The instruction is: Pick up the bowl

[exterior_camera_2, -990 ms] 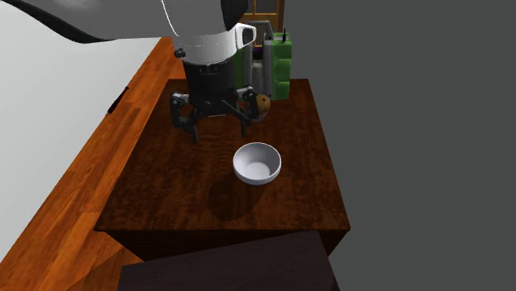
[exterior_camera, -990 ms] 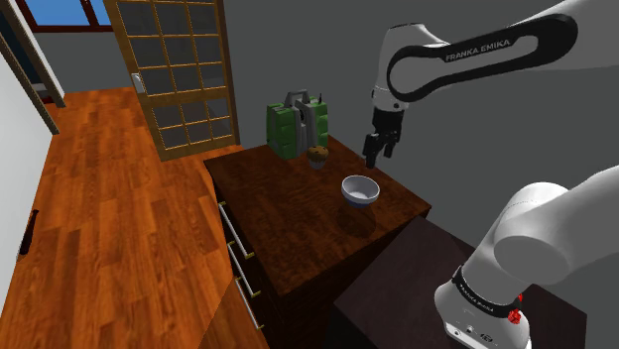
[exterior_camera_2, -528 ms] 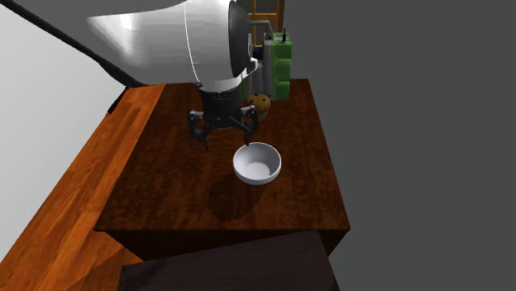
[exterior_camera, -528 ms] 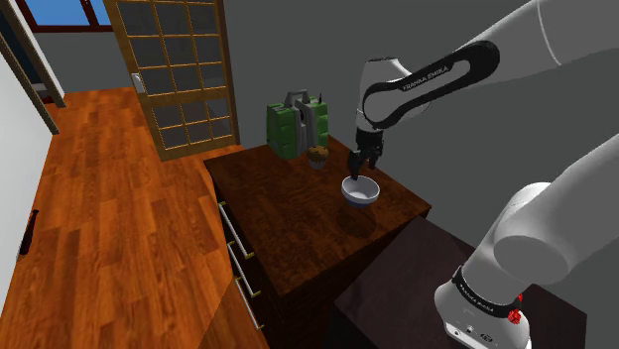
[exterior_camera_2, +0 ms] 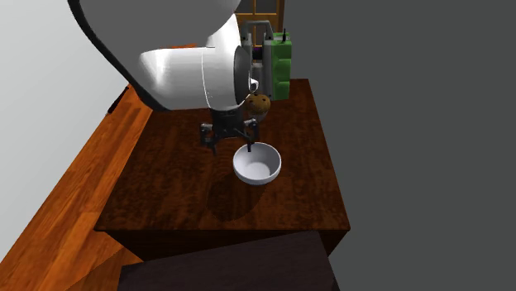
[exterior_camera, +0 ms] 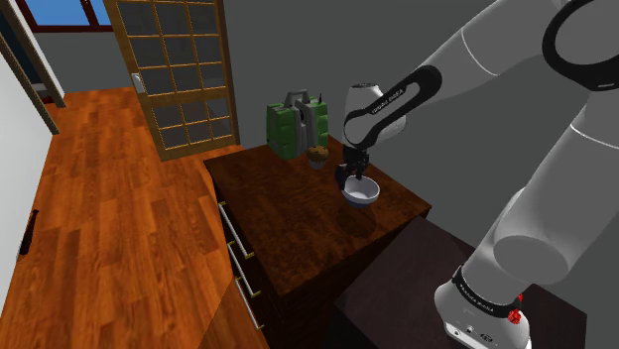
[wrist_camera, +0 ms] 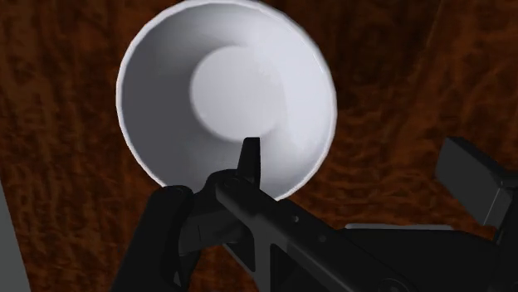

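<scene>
Shoulder view: gripper [exterior_camera: 348,178] low over a plain white round bowl [exterior_camera: 363,192] on a dark wooden cabinet [exterior_camera: 298,213].
Second exterior view: fingers spread apart, clasping nothing.
Wrist view: one finger [wrist_camera: 249,158] over the bowl's smooth hollow, the other outside its rim.

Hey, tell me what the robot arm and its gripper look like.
The arm is built of thick, rounded white links with dark joints. One black band carries small white lettering, too small to read. Near its base sits a small red mark. The gripper is all black, with two slim, angular fingers.
</scene>
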Available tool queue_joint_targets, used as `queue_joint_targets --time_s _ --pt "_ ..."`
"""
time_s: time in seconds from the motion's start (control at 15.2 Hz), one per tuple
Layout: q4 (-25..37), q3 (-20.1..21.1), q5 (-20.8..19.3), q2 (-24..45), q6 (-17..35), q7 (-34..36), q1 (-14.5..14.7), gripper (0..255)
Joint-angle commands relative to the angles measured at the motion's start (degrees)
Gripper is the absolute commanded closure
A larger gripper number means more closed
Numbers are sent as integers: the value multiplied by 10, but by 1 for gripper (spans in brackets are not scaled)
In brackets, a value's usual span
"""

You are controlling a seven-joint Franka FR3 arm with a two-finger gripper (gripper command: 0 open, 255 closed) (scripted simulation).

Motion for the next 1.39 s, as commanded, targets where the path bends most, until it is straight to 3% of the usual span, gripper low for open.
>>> queue_joint_targets --time_s 0.0,0.4,0.46,1.06,1.32 --pt "-2 0 3 17 20 -2 0 0" --pt "-7 1 9 49 57 -7 -1 0" --pt "-7 0 8 48 56 -7 -1 255" --pt "-7 1 9 50 57 -7 -1 255" --pt "-2 0 3 21 24 -3 0 255"
